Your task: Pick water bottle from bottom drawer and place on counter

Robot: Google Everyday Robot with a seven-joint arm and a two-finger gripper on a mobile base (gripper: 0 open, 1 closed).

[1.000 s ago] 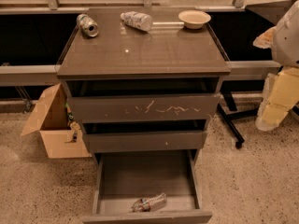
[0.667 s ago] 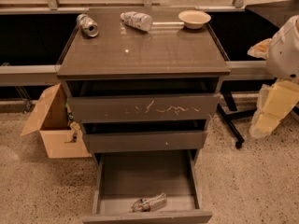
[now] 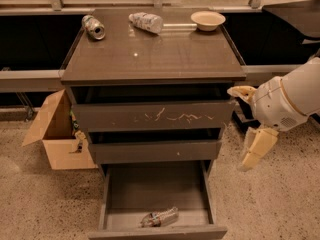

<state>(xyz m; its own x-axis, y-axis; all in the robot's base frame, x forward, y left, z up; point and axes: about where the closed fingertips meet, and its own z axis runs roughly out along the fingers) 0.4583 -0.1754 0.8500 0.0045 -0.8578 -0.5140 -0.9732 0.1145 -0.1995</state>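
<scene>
The water bottle (image 3: 159, 217) lies on its side near the front of the open bottom drawer (image 3: 125, 194), the lowest of the cabinet's three drawers. It is clear with a pale label. The counter (image 3: 165, 54) is the glossy dark top of the cabinet. My gripper (image 3: 248, 120) hangs to the right of the cabinet, level with the upper two drawers. It is open and empty, with one cream finger (image 3: 241, 91) by the top drawer's right end and the other (image 3: 256, 148) pointing down. It is well above and to the right of the bottle.
On the counter's back edge lie a silver can (image 3: 93, 27), a stouter patterned bottle (image 3: 146, 21) and a shallow bowl (image 3: 208, 19). The top drawer front carries white scratches (image 3: 167, 117). An open cardboard box (image 3: 55, 134) stands on the floor left of the cabinet.
My arm has swung left and down from the right edge, bringing the gripper close to the cabinet's right side. The bottle and the drawer have not moved.
</scene>
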